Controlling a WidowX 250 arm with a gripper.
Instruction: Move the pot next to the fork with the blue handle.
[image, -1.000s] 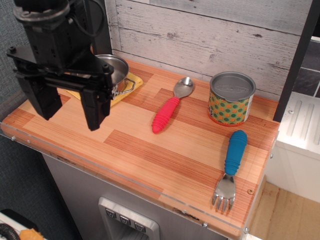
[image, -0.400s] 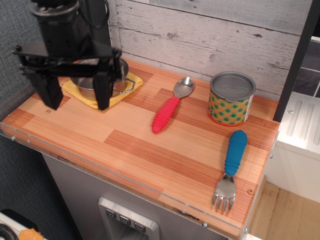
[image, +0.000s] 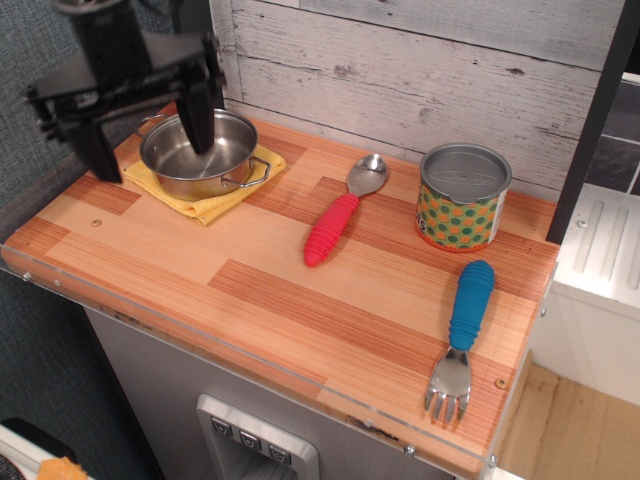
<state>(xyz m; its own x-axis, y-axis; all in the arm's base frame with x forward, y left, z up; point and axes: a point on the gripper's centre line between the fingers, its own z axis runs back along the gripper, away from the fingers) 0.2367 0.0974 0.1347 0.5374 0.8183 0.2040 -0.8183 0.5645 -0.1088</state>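
Above the pot's left rim at ten o'clock with my gripper spread wide and empty, I risk snagging its yellow cloth before moving the pot to the blue-handled fork at four o'clock.

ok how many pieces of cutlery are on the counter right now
2. The spoon with the red handle lies near the middle of the counter, left of the dotted tin can. The fork with the blue handle lies near the front right corner. None seems hidden.
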